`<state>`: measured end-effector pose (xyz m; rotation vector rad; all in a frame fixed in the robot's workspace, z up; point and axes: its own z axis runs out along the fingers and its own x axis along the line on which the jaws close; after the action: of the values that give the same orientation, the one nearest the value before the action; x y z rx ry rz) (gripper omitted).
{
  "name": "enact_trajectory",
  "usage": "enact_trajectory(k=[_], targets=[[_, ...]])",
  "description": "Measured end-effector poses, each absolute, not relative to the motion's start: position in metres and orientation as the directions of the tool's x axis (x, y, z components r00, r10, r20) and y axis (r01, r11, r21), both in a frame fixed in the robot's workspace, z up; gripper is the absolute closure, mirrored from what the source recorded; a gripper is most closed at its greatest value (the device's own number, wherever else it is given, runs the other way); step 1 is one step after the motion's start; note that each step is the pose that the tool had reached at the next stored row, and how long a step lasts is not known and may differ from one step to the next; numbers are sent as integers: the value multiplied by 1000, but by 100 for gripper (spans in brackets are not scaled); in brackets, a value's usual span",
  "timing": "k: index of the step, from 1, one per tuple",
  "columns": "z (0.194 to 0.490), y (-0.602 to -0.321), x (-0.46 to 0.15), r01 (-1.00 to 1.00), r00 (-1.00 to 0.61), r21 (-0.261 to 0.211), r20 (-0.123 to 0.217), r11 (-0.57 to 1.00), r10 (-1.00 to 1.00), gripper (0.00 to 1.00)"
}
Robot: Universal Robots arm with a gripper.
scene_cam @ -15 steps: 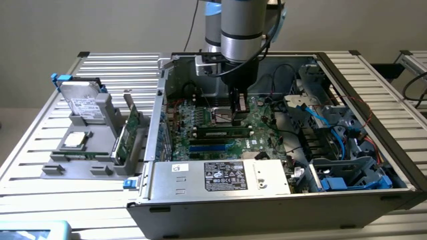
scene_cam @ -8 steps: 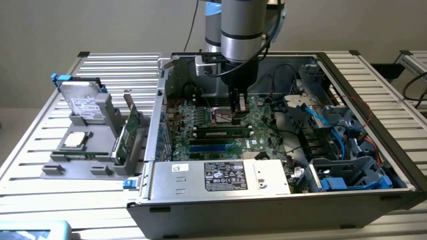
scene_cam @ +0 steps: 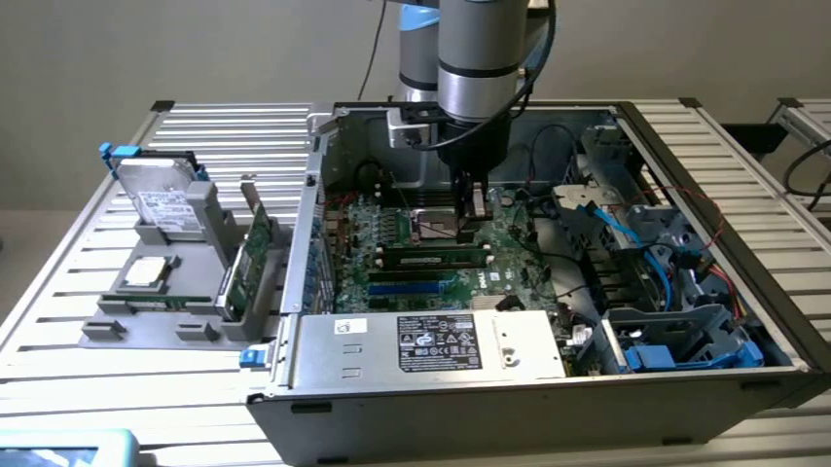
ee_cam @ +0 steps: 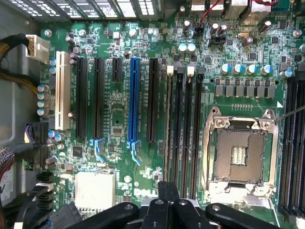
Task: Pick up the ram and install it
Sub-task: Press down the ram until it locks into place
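Your black gripper's fingers are pressed together, holding nothing, so push squarely and evenly down, I'd judge, on the long thin green ram stick standing slotted on the green motherboard near the silver processor socket.

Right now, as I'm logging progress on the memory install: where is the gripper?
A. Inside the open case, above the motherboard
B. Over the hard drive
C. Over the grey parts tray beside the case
A: the gripper hangs inside the open case, close above the green motherboard, well away from the parts tray.
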<state>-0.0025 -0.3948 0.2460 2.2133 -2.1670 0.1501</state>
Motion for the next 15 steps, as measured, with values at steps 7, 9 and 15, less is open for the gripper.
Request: enact_trajectory(k=[7,9,15], targets=[[242,-395,-1,-999,-9,-39,97,5,-995,89],[241,-395,1,-999,-15,-39,97,11,-995,89],[239,-395,6,-999,-20,-39,97,16,-995,89]])
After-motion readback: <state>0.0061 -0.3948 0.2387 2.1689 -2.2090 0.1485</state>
